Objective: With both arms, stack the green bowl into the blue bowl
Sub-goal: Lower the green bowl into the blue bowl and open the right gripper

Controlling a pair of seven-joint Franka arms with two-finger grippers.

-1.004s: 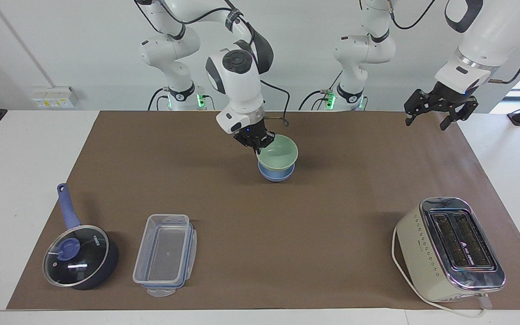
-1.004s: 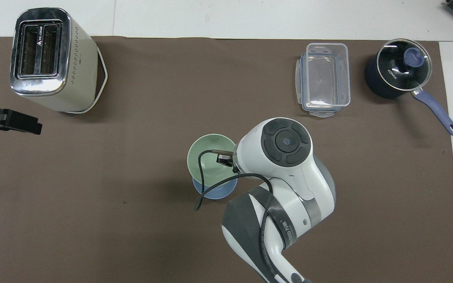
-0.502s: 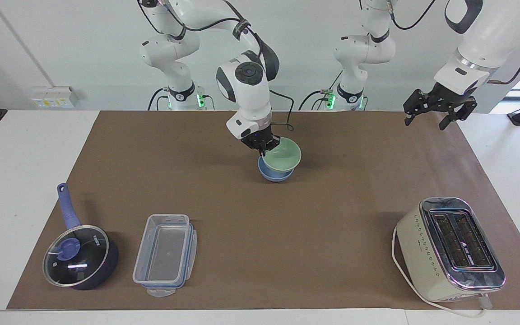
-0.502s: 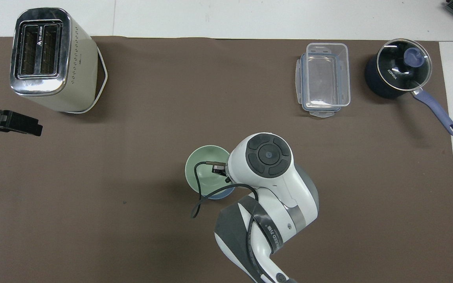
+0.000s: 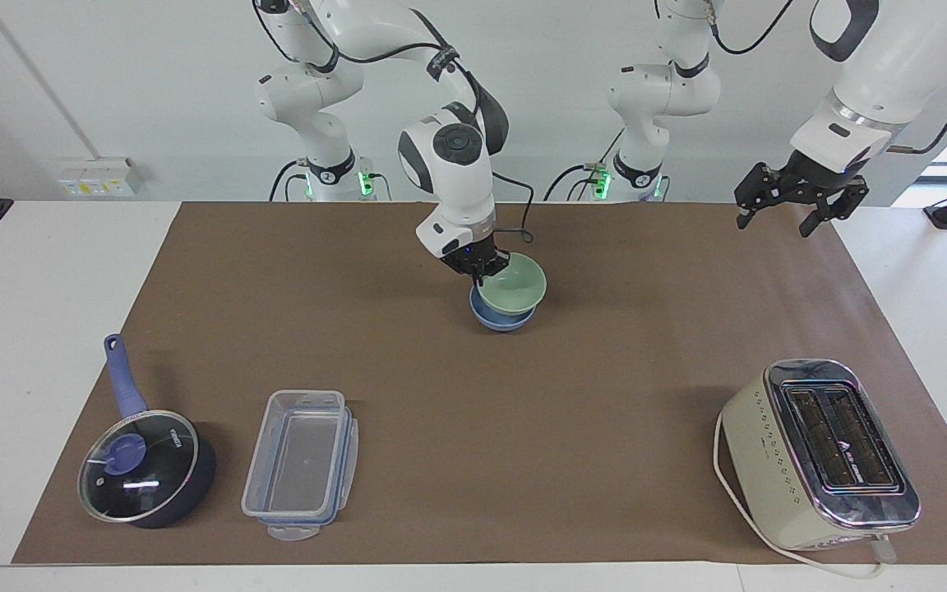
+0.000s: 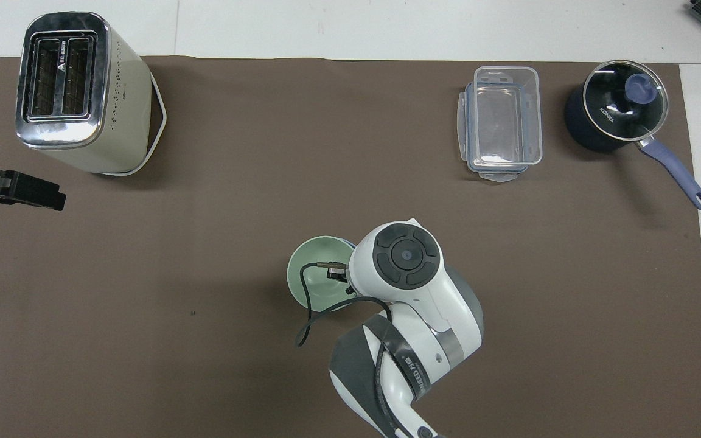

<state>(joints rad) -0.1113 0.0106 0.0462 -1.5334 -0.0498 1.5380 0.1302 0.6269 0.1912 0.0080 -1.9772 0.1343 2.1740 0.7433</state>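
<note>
Facing view: one green bowl sits in or just above the one blue bowl, near the middle of the brown mat and toward the robots' end of it; whether the green bowl rests fully inside the blue one cannot be told. The right gripper is clamped on the green bowl's rim, on the edge toward the right arm's end of the table. From overhead, the green bowl covers nearly all of the blue one, and the right arm's wrist hides the gripper itself.

The left gripper waits in the air over the mat's corner at the left arm's end, its fingers spread wide and holding nothing; overhead only its dark tip shows at the picture's edge.

Three other things stand on the mat, all farther from the robots than the bowls. One cream toaster stands at the left arm's end. One clear plastic box and one dark blue lidded saucepan stand side by side at the right arm's end, the saucepan closer to the mat's edge.
</note>
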